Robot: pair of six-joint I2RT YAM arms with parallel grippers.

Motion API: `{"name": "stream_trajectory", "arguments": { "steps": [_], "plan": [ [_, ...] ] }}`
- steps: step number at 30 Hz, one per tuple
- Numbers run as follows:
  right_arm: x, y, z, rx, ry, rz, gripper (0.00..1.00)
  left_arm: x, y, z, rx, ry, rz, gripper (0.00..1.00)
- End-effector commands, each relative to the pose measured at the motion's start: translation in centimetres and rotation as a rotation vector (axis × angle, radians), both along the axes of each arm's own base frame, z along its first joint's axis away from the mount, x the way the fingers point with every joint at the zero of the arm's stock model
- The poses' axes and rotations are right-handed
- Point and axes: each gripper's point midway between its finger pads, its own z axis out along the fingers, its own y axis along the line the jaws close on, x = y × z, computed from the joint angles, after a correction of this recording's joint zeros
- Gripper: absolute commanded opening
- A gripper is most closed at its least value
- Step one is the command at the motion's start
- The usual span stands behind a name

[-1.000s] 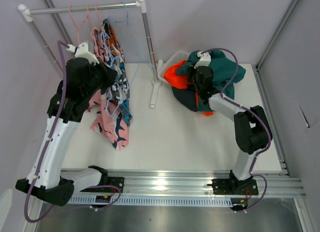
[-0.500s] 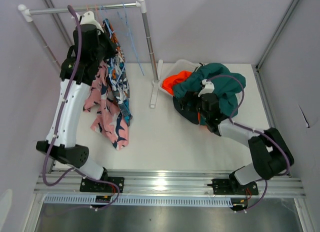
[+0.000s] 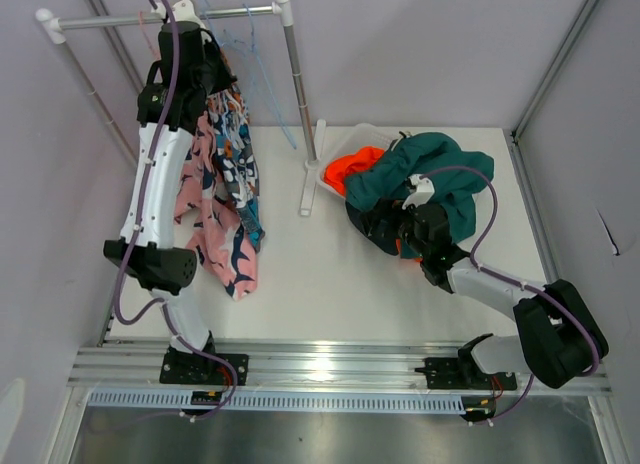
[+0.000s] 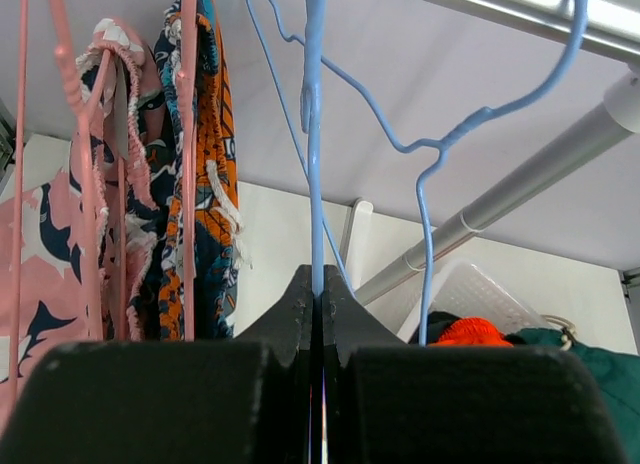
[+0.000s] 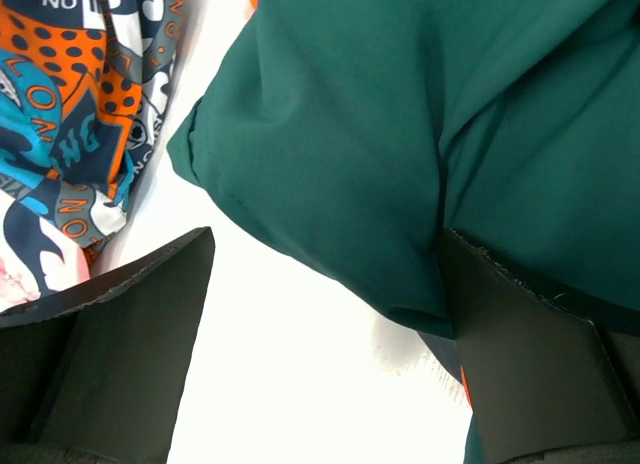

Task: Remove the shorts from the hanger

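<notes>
My left gripper is raised under the rail and shut on the wire of a bare blue hanger. Left of it hang pink hangers carrying the navy-and-orange print shorts and the pink shark-print shorts. On the right, my right gripper stands open low over the table, at the edge of the teal shorts. Nothing is between its fingers. The teal shorts lie on a pile with orange shorts and plain dark shorts.
The rack's upright post and its foot stand between the hanging clothes and the pile. A white bin sits partly under the pile. A second blue hanger hangs to the right of the held one.
My left arm has risen to the rail, its gripper now on the blue hanger. My right gripper has opened, let go of the teal shorts and drawn back toward the near side.
</notes>
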Motion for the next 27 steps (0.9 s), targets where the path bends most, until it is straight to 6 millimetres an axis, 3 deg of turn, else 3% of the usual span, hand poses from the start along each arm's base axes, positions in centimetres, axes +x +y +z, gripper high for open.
{"name": "stream_trajectory", "arguments": {
  "steps": [1, 6, 10, 13, 15, 16, 18, 19, 20, 22, 23, 26, 27],
  "plan": [
    [-0.3, 0.6, 0.6, 0.022, -0.017, 0.035, 0.99, 1.3, 0.5, 2.3, 0.001, -0.088, -0.008, 0.00],
    [-0.4, 0.6, 0.4, 0.026, -0.016, 0.040, 0.99, 3.9, -0.6, -0.4, -0.028, -0.043, -0.059, 0.00],
    [-0.3, 0.5, 0.3, 0.031, -0.011, 0.041, 0.99, 4.2, -1.4, -2.4, -0.042, 0.006, -0.097, 0.00],
    [-0.2, 0.5, 0.1, 0.038, -0.002, 0.041, 1.00, 3.4, -1.7, -4.4, -0.047, 0.063, -0.116, 0.00],
    [-0.3, 0.7, 0.0, 0.046, 0.002, 0.049, 0.99, 2.2, -1.8, -3.9, -0.055, 0.065, -0.128, 0.00],
    [-0.3, 0.7, 0.0, 0.050, 0.002, 0.049, 0.99, 1.9, -1.8, -5.3, -0.052, 0.100, -0.128, 0.00],
    [-0.5, 0.9, -0.2, 0.056, 0.009, 0.055, 0.99, 0.5, -2.2, -4.0, -0.061, 0.081, -0.158, 0.01],
    [-0.6, 1.0, -0.2, 0.058, 0.006, 0.060, 0.99, 0.1, -2.2, -4.9, -0.056, 0.105, -0.166, 0.07],
    [-0.6, 1.0, -0.2, 0.061, 0.004, 0.060, 0.99, -0.4, -2.2, -4.4, -0.055, 0.096, -0.173, 0.30],
    [-0.8, 1.0, -0.2, 0.070, -0.002, 0.068, 0.99, -1.6, -2.1, -3.1, -0.052, 0.074, -0.183, 0.46],
    [-0.9, 1.0, -0.3, 0.072, -0.002, 0.071, 0.99, -2.1, -2.1, -2.8, -0.049, 0.074, -0.185, 0.62],
    [-1.1, 1.2, -0.4, 0.080, -0.004, 0.089, 0.99, -3.9, -2.0, -0.8, -0.053, 0.039, -0.202, 0.85],
    [-1.2, 1.2, -0.4, 0.080, -0.004, 0.090, 1.00, -4.3, -2.0, -0.3, -0.054, 0.029, -0.207, 0.87]
  ]
}}
